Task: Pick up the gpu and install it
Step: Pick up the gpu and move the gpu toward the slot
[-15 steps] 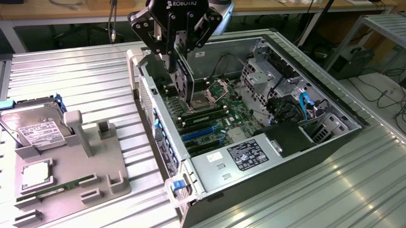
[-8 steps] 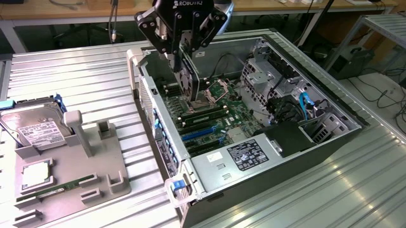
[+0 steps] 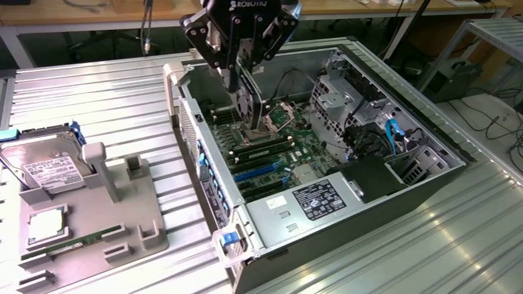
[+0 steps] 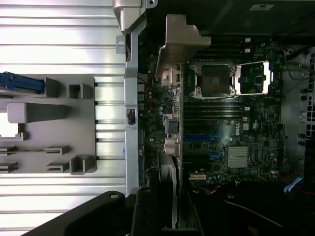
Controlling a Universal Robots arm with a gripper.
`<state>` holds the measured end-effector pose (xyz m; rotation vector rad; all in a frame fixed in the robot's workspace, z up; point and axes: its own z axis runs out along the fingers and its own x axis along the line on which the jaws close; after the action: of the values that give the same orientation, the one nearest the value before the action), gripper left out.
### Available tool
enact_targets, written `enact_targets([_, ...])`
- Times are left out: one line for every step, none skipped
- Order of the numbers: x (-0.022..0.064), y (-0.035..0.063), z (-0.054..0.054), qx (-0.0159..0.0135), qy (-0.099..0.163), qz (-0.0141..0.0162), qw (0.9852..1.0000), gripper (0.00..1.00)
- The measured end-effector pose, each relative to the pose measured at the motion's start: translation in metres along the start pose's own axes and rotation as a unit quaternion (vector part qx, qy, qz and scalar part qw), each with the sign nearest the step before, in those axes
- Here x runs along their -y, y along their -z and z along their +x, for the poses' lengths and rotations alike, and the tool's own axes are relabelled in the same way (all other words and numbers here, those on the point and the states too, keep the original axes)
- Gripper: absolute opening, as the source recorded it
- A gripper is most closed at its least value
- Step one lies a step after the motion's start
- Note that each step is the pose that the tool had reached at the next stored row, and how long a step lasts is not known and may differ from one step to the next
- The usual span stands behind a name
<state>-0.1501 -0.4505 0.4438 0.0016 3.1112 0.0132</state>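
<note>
The gpu (image 3: 249, 105) hangs upright, its dark components and fan facing the exterior view's left. My gripper (image 3: 244, 70) is shut on its upper edge. The card is in the air above the motherboard (image 3: 282, 147) inside the open computer case (image 3: 408, 116), over the area near the CPU socket (image 3: 288, 114). In the wrist view the gpu (image 4: 175, 162) appears edge-on, running from my gripper (image 4: 175, 216) out to its silver bracket (image 4: 178, 42). It lies beside the case's rear wall and near the blue expansion slots (image 4: 202, 139).
A grey fixture tray (image 3: 135, 226) on the slatted metal table holds a hard drive (image 3: 45, 165), a CPU chip (image 3: 48, 224) and a RAM stick (image 3: 73, 245). Inside the case are the power supply (image 3: 323, 199), drive cages (image 3: 343, 92) and blue cables (image 3: 392, 138).
</note>
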Motion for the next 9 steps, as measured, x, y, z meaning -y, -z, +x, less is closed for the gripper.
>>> enact_targets([0.0000, 0.0000, -0.0007, 0.0000, 0.000, 0.0000, 1.0000, 0.27])
enact_targets([0.0000, 0.0000, -0.0014, 0.0000, 0.000, 0.0001, 1.0000, 0.27])
enact_targets([0.0000, -0.0001, -0.0032, 0.0000, 0.000, 0.0001, 1.0000, 0.27])
enact_targets([0.0000, -0.0001, -0.0044, 0.0000, 0.000, 0.0003, 1.0000, 0.27])
enact_targets([0.0000, -0.0002, -0.0053, 0.0000, 0.000, 0.0003, 1.0000, 0.27])
enact_targets([0.0000, -0.0002, -0.0060, 0.0000, 0.000, 0.0004, 1.0000, 0.27])
enact_targets([0.0000, -0.0002, -0.0067, 0.0000, 0.000, 0.0005, 1.0000, 0.27])
enact_targets([0.0000, -0.0002, -0.0073, 0.0000, 0.000, 0.0005, 1.0000, 0.27])
enact_targets([0.0000, -0.0003, -0.0081, 0.0000, 0.000, 0.0006, 1.0000, 0.27])
